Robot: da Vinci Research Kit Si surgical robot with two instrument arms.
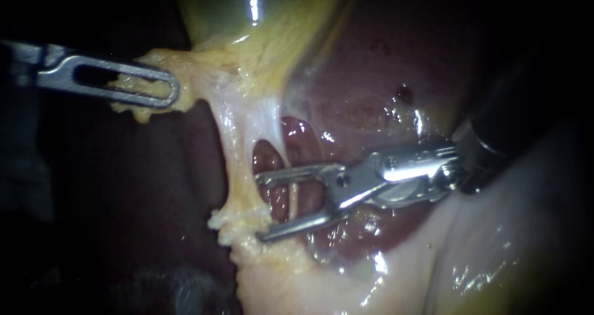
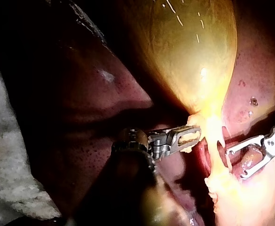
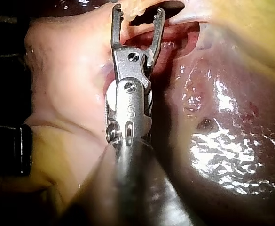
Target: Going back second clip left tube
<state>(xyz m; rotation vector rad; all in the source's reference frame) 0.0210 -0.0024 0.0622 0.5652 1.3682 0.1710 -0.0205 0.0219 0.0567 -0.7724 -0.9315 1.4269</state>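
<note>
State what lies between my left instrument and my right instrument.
In the endoscope view, only a stretched band of pale yellow tissue running down from the gallbladder; the left instrument grips its edge, the right instrument lies beside it.

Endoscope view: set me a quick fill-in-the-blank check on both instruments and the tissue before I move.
1. The left instrument has its slotted silver jaws ___ on a flap of pale yellow tissue.
2. The right instrument holds its slim silver jaws ___, with a clear gap between them.
3. The glossy yellow-green sac above the stretched tissue is the ___.
Missing words: shut; open; gallbladder.
</note>
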